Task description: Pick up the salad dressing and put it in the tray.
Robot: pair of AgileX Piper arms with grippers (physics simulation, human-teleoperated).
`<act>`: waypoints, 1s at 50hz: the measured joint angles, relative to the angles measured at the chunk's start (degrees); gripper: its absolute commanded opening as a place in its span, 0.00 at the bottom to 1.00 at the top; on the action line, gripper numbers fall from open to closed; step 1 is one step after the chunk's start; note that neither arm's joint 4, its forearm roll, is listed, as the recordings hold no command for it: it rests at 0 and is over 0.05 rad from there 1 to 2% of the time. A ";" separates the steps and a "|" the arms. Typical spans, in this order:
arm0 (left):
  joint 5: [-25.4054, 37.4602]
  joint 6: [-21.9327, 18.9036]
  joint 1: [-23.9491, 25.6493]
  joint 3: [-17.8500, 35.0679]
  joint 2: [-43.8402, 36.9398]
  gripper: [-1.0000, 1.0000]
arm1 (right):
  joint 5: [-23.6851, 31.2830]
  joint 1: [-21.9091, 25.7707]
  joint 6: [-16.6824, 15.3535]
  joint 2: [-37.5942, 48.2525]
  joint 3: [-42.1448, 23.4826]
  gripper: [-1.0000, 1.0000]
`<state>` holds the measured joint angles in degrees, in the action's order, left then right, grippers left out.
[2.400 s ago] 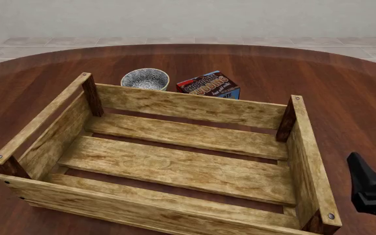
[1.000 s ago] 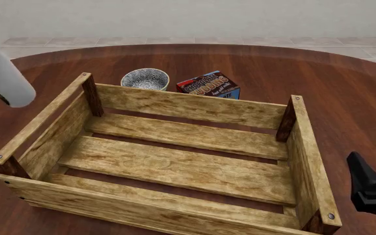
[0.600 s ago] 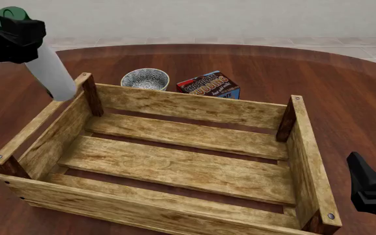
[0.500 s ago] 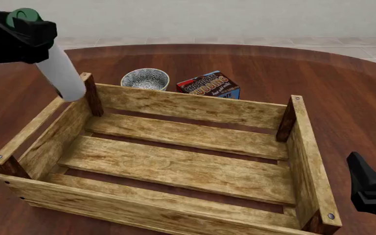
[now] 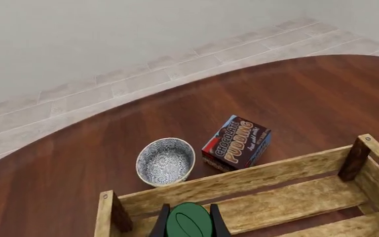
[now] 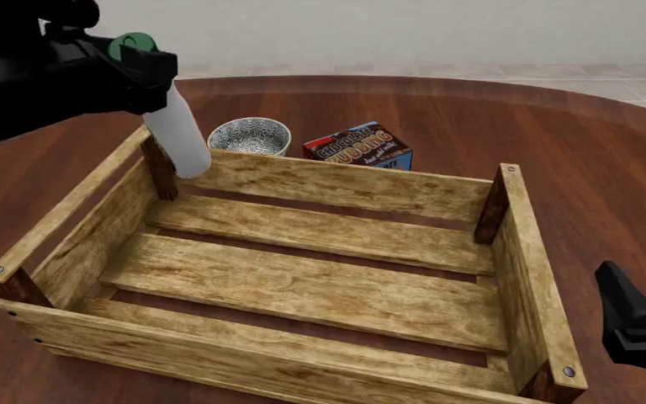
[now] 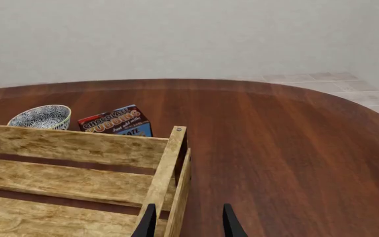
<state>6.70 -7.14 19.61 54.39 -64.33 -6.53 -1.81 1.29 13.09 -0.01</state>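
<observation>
Pick done | left gripper (image 6: 144, 71) clamping salad dressing (image 6: 175, 130), hanging above tray (image 6: 300, 181) far-left corner | release pending | right gripper (image 7: 185, 223) idling, fingers apart, holding nothing

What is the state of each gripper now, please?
Left gripper: closed on the salad dressing, held above the tray.
Right gripper: open, holding nothing.

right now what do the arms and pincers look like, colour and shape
Both are plain matte black with no markings, cables or sleeves visible. The left pincer sits on a chunky, blocky black arm. The right pincer shows angular, wedge-shaped fingers; in its wrist view they are two slim black prongs.
</observation>
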 measured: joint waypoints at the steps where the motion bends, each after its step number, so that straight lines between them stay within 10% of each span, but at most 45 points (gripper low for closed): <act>1: -0.29 0.14 0.23 0.06 -0.43 0.00 | 0.01 0.00 0.01 0.00 0.00 1.00; 50: -9.20 7.66 11.10 0.55 -15.30 0.00 | 1.08 -0.06 0.80 -1.53 0.00 1.00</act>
<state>-2.50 0.52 30.70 54.94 -79.63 -5.45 -1.87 2.09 11.56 -0.02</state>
